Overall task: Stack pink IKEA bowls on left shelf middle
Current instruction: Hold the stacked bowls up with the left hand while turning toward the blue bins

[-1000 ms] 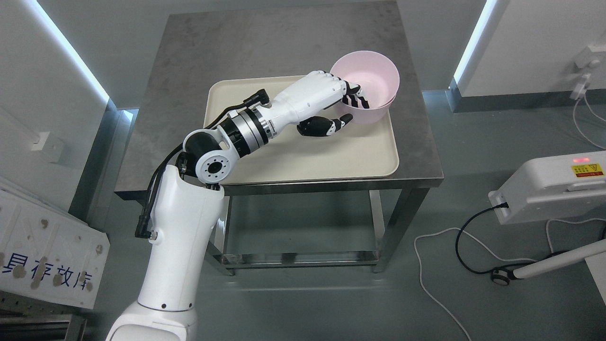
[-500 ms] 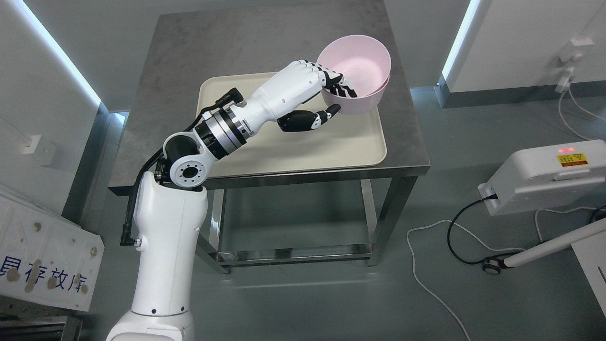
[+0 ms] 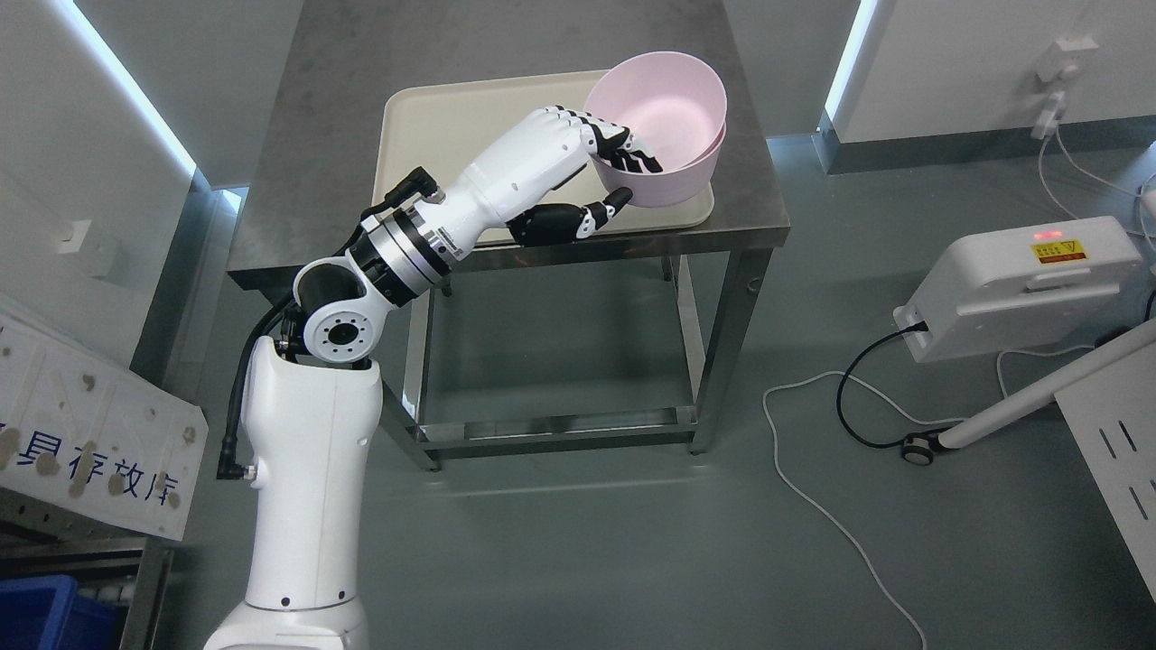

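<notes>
The pink bowls (image 3: 664, 122), two nested one inside the other, are over the right end of the tray (image 3: 452, 117), near the desk's (image 3: 343, 135) front right corner. They hang just above the tray. The left hand (image 3: 601, 171) pinches their near-left rim: fingers (image 3: 623, 149) hooked inside the wall, thumb (image 3: 605, 206) pressed against the outside below. The arm comes in from the lower left.
</notes>
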Robot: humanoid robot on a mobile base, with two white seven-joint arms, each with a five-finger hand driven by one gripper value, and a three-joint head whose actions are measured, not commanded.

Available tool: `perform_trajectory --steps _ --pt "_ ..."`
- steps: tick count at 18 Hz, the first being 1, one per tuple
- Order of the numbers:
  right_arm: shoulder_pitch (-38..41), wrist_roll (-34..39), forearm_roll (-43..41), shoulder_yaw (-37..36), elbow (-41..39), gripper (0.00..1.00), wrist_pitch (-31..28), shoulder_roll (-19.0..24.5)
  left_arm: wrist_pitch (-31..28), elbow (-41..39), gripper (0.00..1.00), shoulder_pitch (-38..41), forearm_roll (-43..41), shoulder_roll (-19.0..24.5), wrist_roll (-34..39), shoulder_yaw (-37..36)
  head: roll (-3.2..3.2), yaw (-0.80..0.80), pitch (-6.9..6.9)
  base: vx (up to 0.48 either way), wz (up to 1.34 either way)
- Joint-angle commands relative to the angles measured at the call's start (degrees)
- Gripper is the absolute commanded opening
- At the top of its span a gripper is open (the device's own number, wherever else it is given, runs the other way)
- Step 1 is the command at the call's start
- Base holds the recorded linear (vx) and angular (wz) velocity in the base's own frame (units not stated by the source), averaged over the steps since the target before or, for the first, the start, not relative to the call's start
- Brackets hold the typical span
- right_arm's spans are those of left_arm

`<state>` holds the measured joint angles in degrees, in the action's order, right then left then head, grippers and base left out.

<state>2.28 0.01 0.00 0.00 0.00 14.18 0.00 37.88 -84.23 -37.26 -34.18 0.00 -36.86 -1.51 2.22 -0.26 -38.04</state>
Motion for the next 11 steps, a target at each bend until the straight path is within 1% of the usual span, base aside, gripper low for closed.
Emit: perform_trajectory --steps 1,4,8,11 --pt "0.0 -0.01 -0.09 -0.26 -1.0 1.0 -0.03 -1.0 -0.18 -1.55 0.02 0.0 0.43 1.0 -0.14 3.88 0.0 0.0 0.0 -0.321 0.01" --pt "0.0 -0.01 -0.09 -0.26 -1.0 1.0 -0.03 -1.0 -0.18 -1.72 0.02 -0.18 0.43 1.0 -0.84 5.11 0.0 0.0 0.0 -0.313 -0.06" --pt "0.0 -0.01 -0.09 -0.26 -1.0 1.0 -0.03 -1.0 -0.09 -3.92 0.02 1.4 0.43 1.0 -2.69 7.48 0.0 0.0 0.0 -0.295 -0.23" --pt "0.0 -0.01 -0.09 -0.26 -1.0 1.0 -0.03 -1.0 1.49 -4.01 0.03 1.58 2.18 1.0 -3.39 9.15 0.0 0.0 0.0 -0.335 -0.22"
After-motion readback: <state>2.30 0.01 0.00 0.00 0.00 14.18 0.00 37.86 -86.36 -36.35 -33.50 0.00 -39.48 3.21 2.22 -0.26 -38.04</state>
